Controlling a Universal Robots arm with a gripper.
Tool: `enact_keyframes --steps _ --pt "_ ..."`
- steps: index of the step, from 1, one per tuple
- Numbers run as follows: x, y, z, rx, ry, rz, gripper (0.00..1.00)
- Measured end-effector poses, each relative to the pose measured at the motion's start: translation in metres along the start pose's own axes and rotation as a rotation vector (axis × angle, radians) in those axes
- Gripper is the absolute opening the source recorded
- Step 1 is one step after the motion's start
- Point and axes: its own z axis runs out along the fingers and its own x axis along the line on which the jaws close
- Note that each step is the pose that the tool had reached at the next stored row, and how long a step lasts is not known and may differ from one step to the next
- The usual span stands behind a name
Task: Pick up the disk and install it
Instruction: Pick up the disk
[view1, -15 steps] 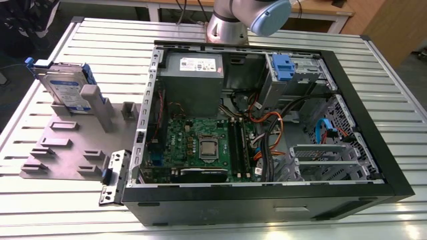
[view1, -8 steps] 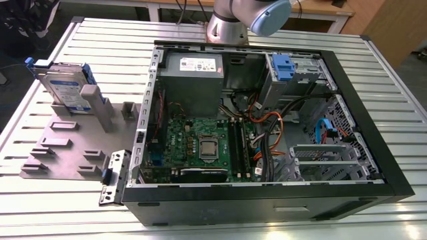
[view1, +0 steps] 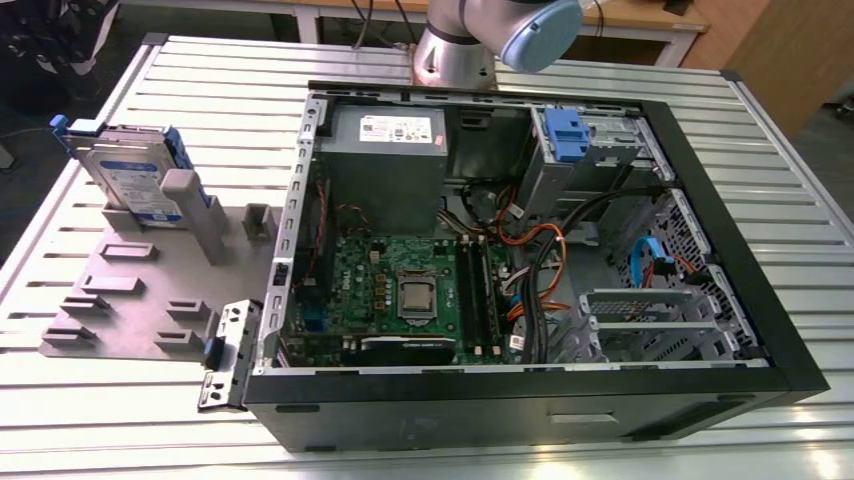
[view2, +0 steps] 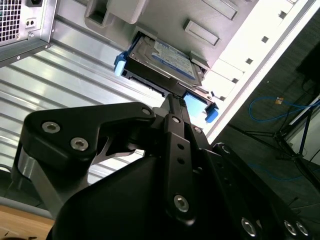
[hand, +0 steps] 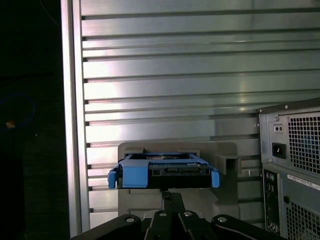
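The disk (view1: 134, 180) stands on edge in a slot of a grey holder plate (view1: 140, 290) at the exterior view's left, silver with a white-and-blue label and a blue frame. In both wrist views the disk (view2: 167, 57) (hand: 162, 170) lies beyond my black gripper (view2: 172, 100) (hand: 170, 196), apart from it. The fingers come together to a point aimed at the disk's edge, shut with nothing between them.
An open computer case (view1: 747, 300) lies on the slatted metal table (view1: 400, 440), with its motherboard (view1: 400, 295), grey power supply (view1: 387, 150) and a drive bay with a blue tab (view1: 567, 135). The case's rear (hand: 290, 170) stands beside the holder. The table's edge (hand: 72, 125) runs close to the disk.
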Motion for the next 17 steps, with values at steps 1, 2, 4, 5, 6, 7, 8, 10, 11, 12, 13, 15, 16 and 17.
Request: enact_keyframes --steps 1,2,4,5,6,7,8,10,11,12,13,15,16,17 --pt "0.0000 0.0000 0.0000 0.0000 0.0000 0.000 0.11" --pt "0.0000 0.0000 0.0000 0.0000 0.0000 0.000 0.11" --pt "-0.0002 0.0000 -0.0002 0.0001 0.0002 0.000 0.11" --pt "-0.0002 0.0000 -0.0002 0.0002 0.0003 0.000 0.11" --pt "-0.0003 0.0001 -0.0002 0.0000 0.0004 -0.004 0.11" --pt "-0.0003 0.0001 0.0000 -0.0003 0.0007 -0.015 0.11" --pt "-0.0003 0.0000 0.0001 -0.0008 0.0013 -0.033 0.11" --pt "-0.0003 0.0000 0.0004 -0.0017 0.0026 -0.069 0.11" --pt "-0.0003 0.0000 0.0006 -0.0022 0.0033 -0.087 0.11" --pt "-0.0003 0.0000 0.0007 -0.0026 0.0040 -0.105 0.11" --pt "-0.0003 0.0000 0.0009 -0.0031 0.0047 -0.123 0.11" --pt "-0.0003 0.0000 0.0012 -0.0041 0.0061 -0.161 0.11" --pt "-0.0003 0.0000 0.0014 -0.0045 0.0068 -0.179 0.11" --pt "-0.0003 0.0000 0.0016 -0.0050 0.0075 -0.197 0.11"
